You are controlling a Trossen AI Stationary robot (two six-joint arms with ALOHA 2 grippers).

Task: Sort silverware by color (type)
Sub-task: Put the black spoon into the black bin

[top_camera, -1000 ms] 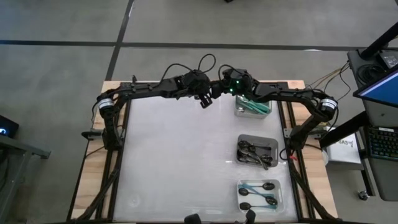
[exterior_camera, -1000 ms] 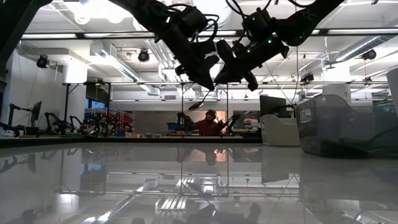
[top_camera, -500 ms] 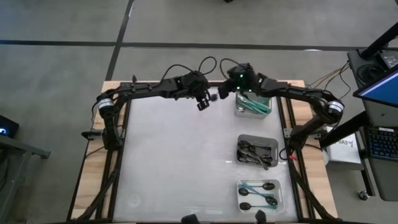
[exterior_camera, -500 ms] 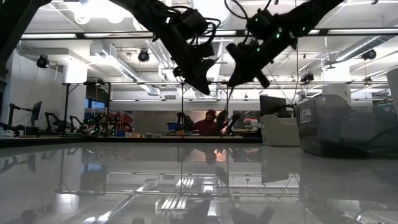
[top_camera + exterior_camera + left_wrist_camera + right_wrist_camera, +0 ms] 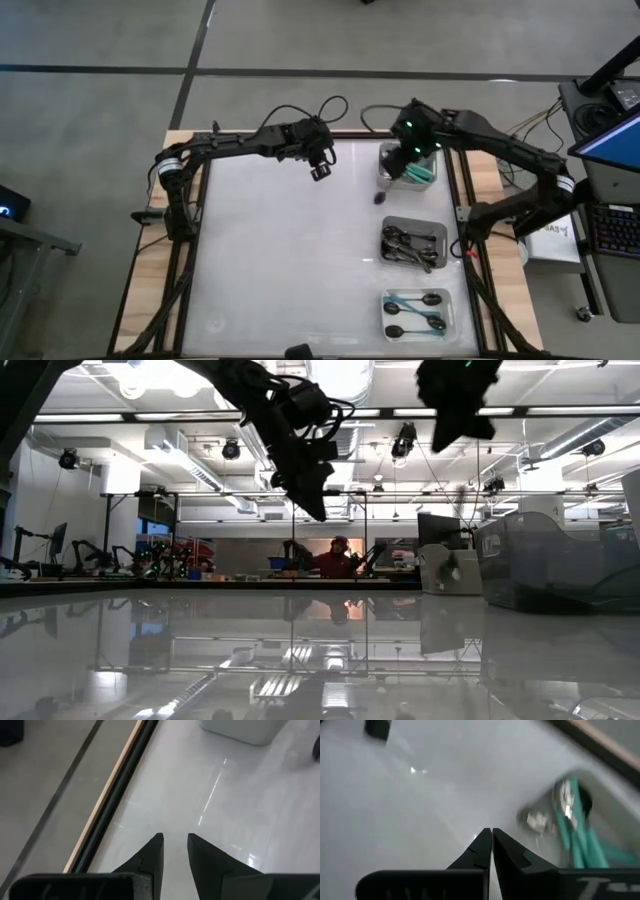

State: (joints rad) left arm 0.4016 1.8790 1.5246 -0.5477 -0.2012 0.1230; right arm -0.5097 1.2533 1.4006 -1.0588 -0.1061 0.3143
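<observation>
Three trays filled, and the right arm is at the far one

Three trays sit down the right side of the desk [image 5: 280, 260], and all the silverware in view except the dark spoon in the right gripper is already in them. The far tray [image 5: 384, 176] has the teal-handled spoons [image 5: 418, 172], the middle tray [image 5: 437, 232] has a pile of dark spoons [image 5: 408, 246], and the near tray [image 5: 448, 300] has spoons with black bowls and teal handles [image 5: 414, 312]. No loose spoon shows on the open surface; the small dark blot just beside the far tray is the held spoon.

The right gripper [image 5: 402, 160] hangs over the far tray's inner edge. In its wrist view the fingers [image 5: 476, 851] are pressed together with the dark spoon held between them, and the teal handles show smeared in the tray beyond. The left gripper [image 5: 320, 168] hovers over bare desk near the far edge, its fingers [image 5: 152, 854] only a narrow gap apart, holding nothing.

Judging by that, the sort looks close to finished, with this being a carry to the middle tray.

Tips for doing it well:
- Clear the tray wall by going up first, not sideways, so it doesn't get nudged.
- Keep the two arms apart, since they're working near each other at the far edge.
- Watch the held spoon at the tray. If it bounces out, come down on the handle with a wide opening.
</observation>
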